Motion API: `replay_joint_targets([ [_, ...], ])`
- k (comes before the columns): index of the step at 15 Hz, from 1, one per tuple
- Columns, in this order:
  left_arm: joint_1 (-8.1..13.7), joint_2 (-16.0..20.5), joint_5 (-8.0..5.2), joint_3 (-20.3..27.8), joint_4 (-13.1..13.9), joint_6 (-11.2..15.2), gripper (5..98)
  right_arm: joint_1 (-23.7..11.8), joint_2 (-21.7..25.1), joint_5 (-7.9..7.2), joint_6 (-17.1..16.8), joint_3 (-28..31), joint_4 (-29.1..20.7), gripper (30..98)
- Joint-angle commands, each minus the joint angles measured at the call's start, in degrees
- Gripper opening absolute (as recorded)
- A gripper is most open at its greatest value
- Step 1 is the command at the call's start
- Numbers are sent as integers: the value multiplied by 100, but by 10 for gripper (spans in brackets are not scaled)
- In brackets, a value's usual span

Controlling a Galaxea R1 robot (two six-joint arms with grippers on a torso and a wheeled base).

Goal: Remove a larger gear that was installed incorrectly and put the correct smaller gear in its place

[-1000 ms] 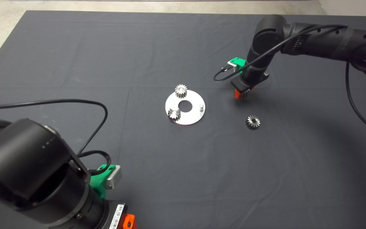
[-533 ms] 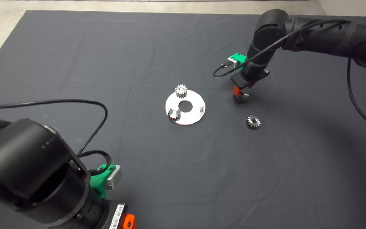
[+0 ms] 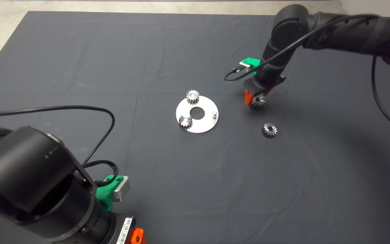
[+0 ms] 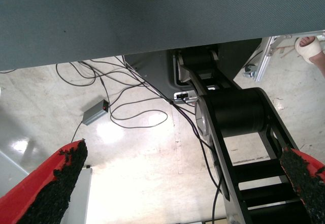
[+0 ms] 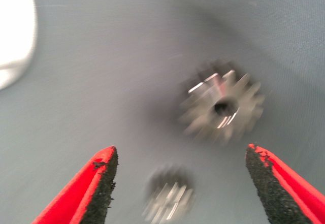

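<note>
The larger gear point(image 3: 258, 102), with flared shiny teeth and a black centre hole, lies on the mat to the right of the round silver plate point(image 3: 204, 126). My right gripper point(image 3: 254, 98) hovers just above it, open and holding nothing. The right wrist view shows this gear point(image 5: 223, 107) between the spread fingers point(image 5: 101, 183), apart from both pads. A smaller gear point(image 3: 269, 130) lies loose on the mat nearby, and also shows in the wrist view point(image 5: 170, 196). Two small gears point(image 3: 192, 97) point(image 3: 185, 122) sit on the plate, and a bare peg point(image 3: 214, 114) stands at its right side. My left gripper point(image 4: 184, 155) is parked open at the lower left.
The dark mat point(image 3: 80, 67) covers the table, with floor beyond its far edge. The left arm's bulk point(image 3: 36, 189) and its cable point(image 3: 80, 108) fill the lower left. In the left wrist view there is floor with cables and a person's foot point(image 4: 311, 49).
The right gripper has let go of the larger gear and risen off it, leaving it uncovered on the mat. The left arm has not moved.
</note>
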State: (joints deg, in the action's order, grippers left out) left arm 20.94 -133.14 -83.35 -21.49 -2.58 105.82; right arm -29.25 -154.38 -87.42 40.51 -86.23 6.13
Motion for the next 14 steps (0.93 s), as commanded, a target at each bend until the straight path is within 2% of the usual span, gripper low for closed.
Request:
replay_joint_targets([
  [1,59,11,20,85,118,53,982,-556,248,-513,45,576,-771,675],
  [2,59,11,20,85,118,53,982,-548,272,-539,45,653,-772,675],
  [4,51,5,20,91,118,73,982,-547,440,-583,45,973,-763,732],
  [6,51,2,20,85,118,88,982,-525,579,-592,-17,1147,-754,732],
  [8,51,-6,11,85,118,88,982,-469,720,-619,-25,1355,-745,782],
  [9,51,-6,11,85,118,88,982,-402,822,-627,-57,1517,-727,782],
  [14,42,-15,11,85,118,88,982,-107,1514,-636,-581,2448,-655,848],
])
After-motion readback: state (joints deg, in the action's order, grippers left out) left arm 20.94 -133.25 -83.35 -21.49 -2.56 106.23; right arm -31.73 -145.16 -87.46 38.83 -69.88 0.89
